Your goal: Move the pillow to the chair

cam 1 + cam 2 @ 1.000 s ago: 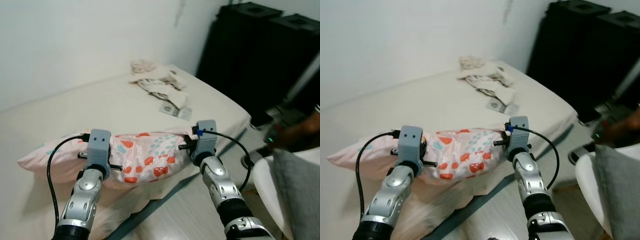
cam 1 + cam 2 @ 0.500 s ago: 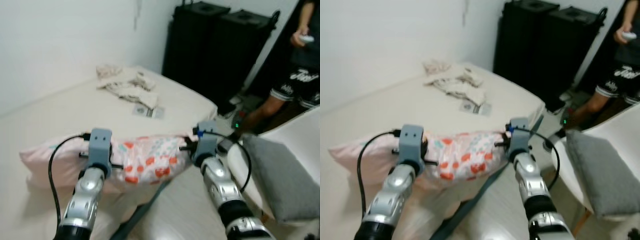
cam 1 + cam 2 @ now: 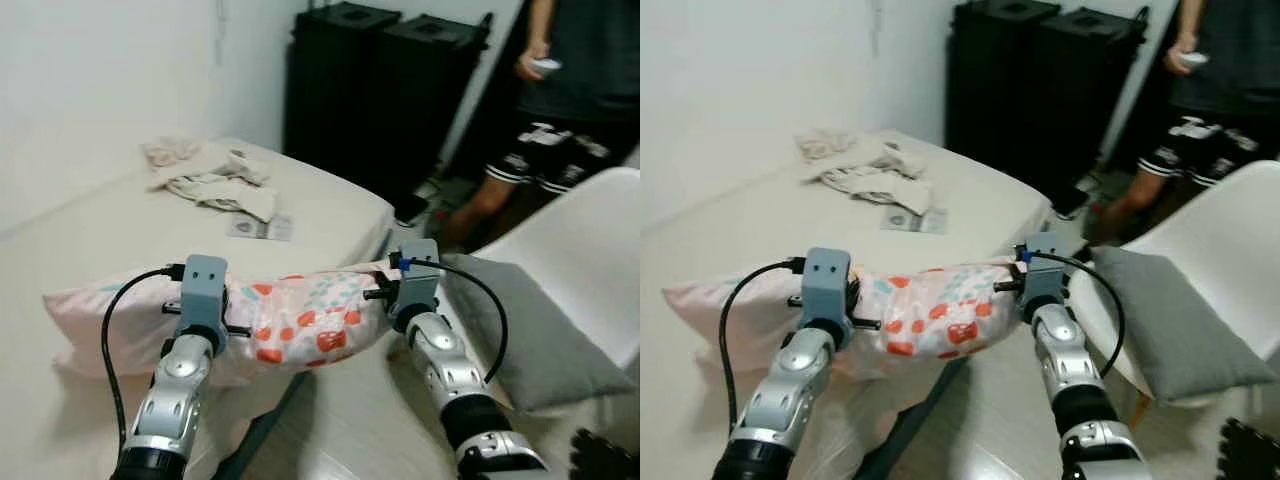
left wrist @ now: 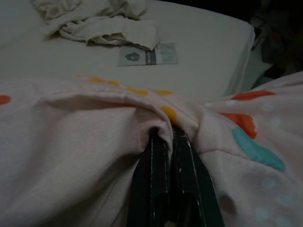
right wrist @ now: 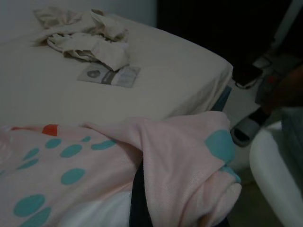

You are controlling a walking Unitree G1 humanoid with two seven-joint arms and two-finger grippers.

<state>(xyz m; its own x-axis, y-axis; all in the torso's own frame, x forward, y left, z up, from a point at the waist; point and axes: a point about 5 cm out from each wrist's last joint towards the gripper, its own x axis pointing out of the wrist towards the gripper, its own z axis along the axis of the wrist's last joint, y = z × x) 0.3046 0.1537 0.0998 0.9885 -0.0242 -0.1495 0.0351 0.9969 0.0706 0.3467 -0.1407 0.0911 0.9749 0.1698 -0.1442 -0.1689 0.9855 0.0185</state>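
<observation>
The left hand (image 4: 166, 142) is closed on a fold of the pink pillow (image 3: 300, 320); the right hand (image 3: 385, 292) pinches its other end. The pillow hangs between them above the bed (image 3: 310, 215) edge. The pinched cloth may slip out, or the sagging end may catch the grey cushion (image 3: 525, 330) on the white chair (image 3: 590, 240); a person (image 3: 560, 110) stands near.

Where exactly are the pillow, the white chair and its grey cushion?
pillow (image 3: 300, 325), left eye view: patterned middle, between the grippers.
white chair (image 3: 590, 230), left eye view: bare backrest.
grey cushion (image 3: 1170, 325), right eye view: middle of its top.
</observation>
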